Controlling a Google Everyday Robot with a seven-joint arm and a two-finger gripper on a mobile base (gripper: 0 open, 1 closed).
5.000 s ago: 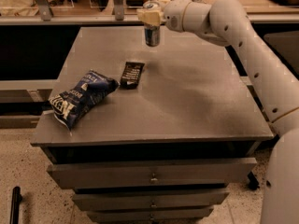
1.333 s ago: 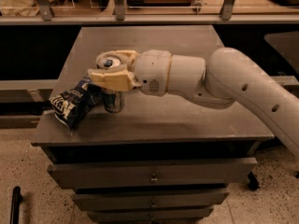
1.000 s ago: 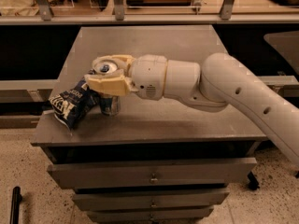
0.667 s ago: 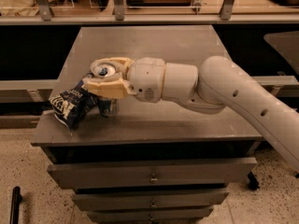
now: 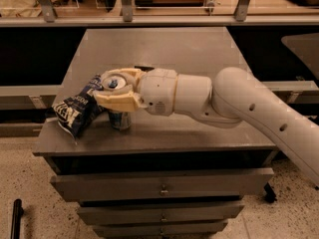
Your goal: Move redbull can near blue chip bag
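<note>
Arm (image 5: 249,106) outstretched, wrist (image 5: 160,91) level, hand (image 5: 117,87) low

Plastic, metal, foil
Left of centre, the smooth cream plastic pincer (image 5: 103,86) opens around the shiny metal redbull can (image 5: 119,119); the blue chip bag (image 5: 76,109) is wrinkled glossy foil; the grey surface (image 5: 199,59) looks matt.

One slim silver and blue metal redbull can (image 5: 119,119), upright on the counter. One wrinkled, glossy foil blue chip bag (image 5: 76,111) with white lettering, just beside the can. One white robot arm (image 5: 239,101), ending in one tool (image 5: 112,89) at the counter's front left; its two cream fingers (image 5: 119,102) are opening about the can's top. One grey flat-topped counter (image 5: 169,49), with three drawer fronts (image 5: 99,184) beneath; three small round knobs (image 5: 161,188) show, one on each drawer. One black rod (image 5: 16,218), lower left, on the speckled floor.
</note>
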